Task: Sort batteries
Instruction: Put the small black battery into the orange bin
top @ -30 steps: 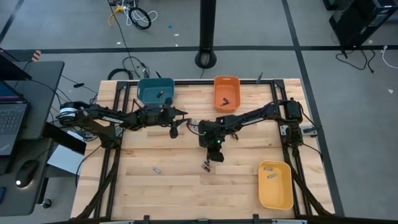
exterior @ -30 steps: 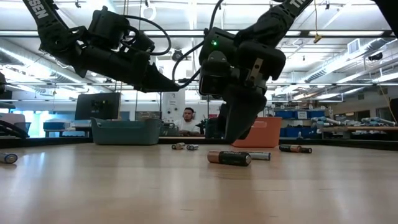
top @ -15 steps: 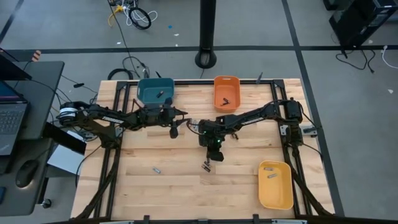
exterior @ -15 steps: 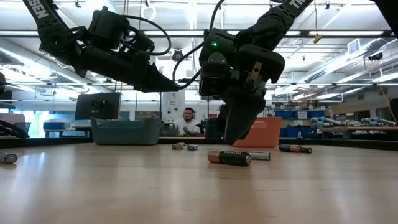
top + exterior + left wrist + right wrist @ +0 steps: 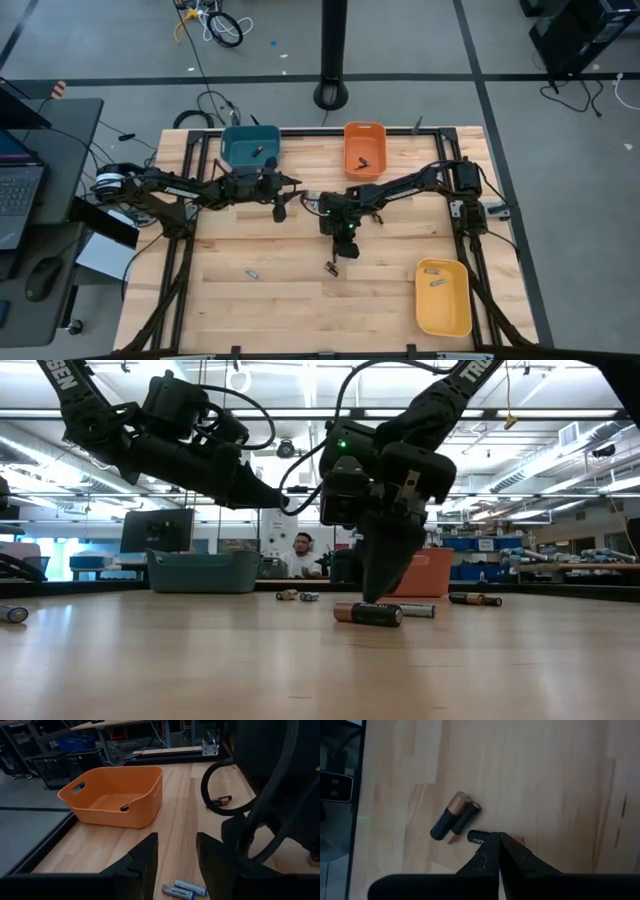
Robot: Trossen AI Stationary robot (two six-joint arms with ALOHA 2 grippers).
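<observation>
R gripper [image 5: 498,836] clenched, empty, tips just beside batteries [image 5: 454,817] mid-table, bare wood around. L gripper [image 5: 176,851] parted, empty, facing orange bin [image 5: 116,796]; bin's contents unclear.

Pale wooden table [image 5: 270,300], teal bin [image 5: 249,146], orange bin [image 5: 364,148], yellow bin [image 5: 442,296], scattered batteries [image 5: 331,267] lying flat.

I work in a robotics lab or workshop. My wooden table [image 5: 260,300] stands on a grey floor marked with dark tape lines, cables [image 5: 220,25] coiled loose beyond its far edge. Off its left edge sits a desk with a laptop [image 5: 18,195]. Level across the table I see strip lights, shelves of blue storage bins [image 5: 480,544], a monitor [image 5: 156,530] and a seated person [image 5: 302,556].
</observation>
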